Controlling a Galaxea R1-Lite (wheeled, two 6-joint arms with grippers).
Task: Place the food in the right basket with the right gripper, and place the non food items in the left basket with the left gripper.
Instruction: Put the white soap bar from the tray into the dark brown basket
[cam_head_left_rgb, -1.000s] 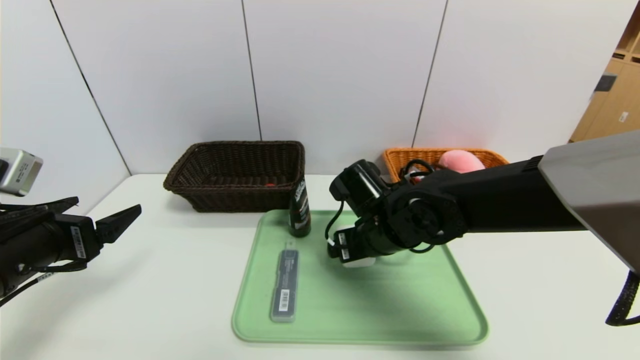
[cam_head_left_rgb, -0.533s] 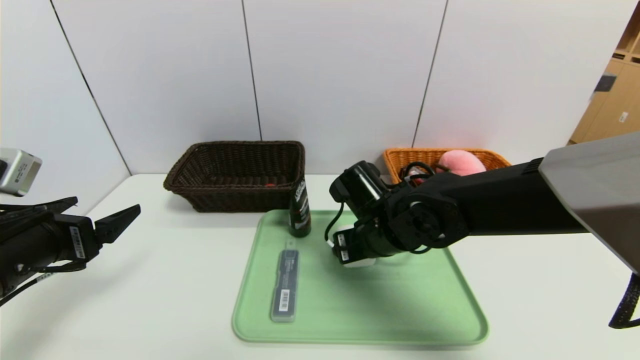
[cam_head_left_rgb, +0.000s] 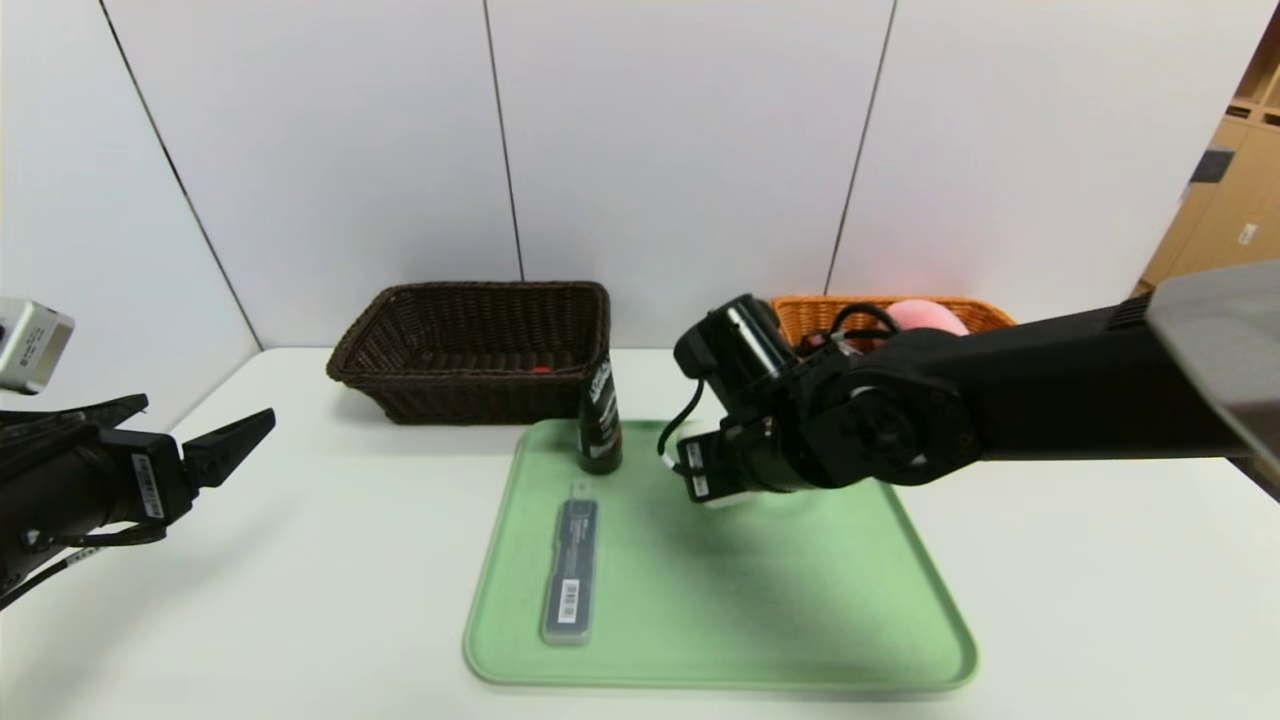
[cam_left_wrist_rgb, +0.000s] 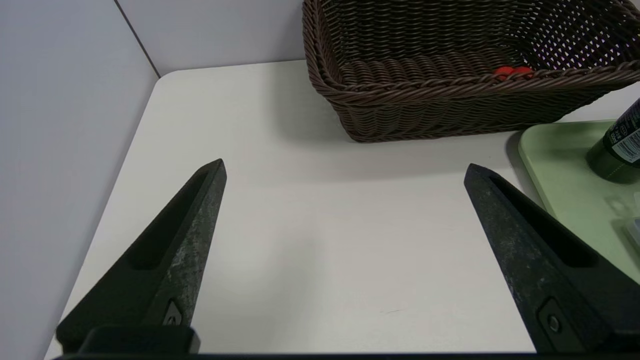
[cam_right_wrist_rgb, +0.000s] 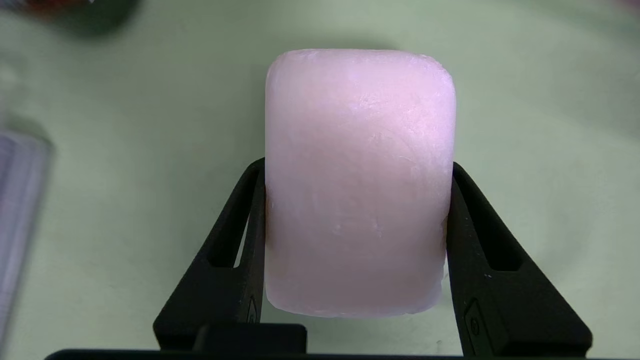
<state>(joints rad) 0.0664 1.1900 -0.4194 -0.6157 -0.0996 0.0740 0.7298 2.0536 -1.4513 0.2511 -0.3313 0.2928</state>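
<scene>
In the head view, the right gripper (cam_head_left_rgb: 715, 490) is seen at the centre of the frame, above the upper part of the green tray (cam_head_left_rgb: 720, 640), with a pale block (cam_head_left_rgb: 722, 499) just visible beneath it. A dark bottle (cam_head_left_rgb: 599, 415) is stood upright at the tray's upper left corner, and a flat dark package (cam_head_left_rgb: 570, 570) is laid lengthwise in the tray's left half. The brown basket (cam_head_left_rgb: 470, 350) is placed left of centre against the wall, and the orange basket (cam_head_left_rgb: 880, 315) right of centre, partly hidden by the right arm; a pink item (cam_head_left_rgb: 925, 315) is seen inside it. The left gripper (cam_head_left_rgb: 215, 445) is held at the left edge of the frame, above the desk (cam_head_left_rgb: 300, 560), well apart from the tray.

In the left wrist view, the jaws of the left gripper (cam_left_wrist_rgb: 345, 170) are spread wide with nothing between them, over bare desk (cam_left_wrist_rgb: 325, 250). The brown basket (cam_left_wrist_rgb: 450, 105) fills the upper right, with a small red object (cam_left_wrist_rgb: 512, 72) lying inside. The bottle's base (cam_left_wrist_rgb: 617, 150) is seen at the right edge on the tray (cam_left_wrist_rgb: 565, 175).

In the right wrist view, the pale pink block (cam_right_wrist_rgb: 357, 180) is clamped on both sides by the jaws of the right gripper (cam_right_wrist_rgb: 356, 172), over the green tray (cam_right_wrist_rgb: 125, 150).
</scene>
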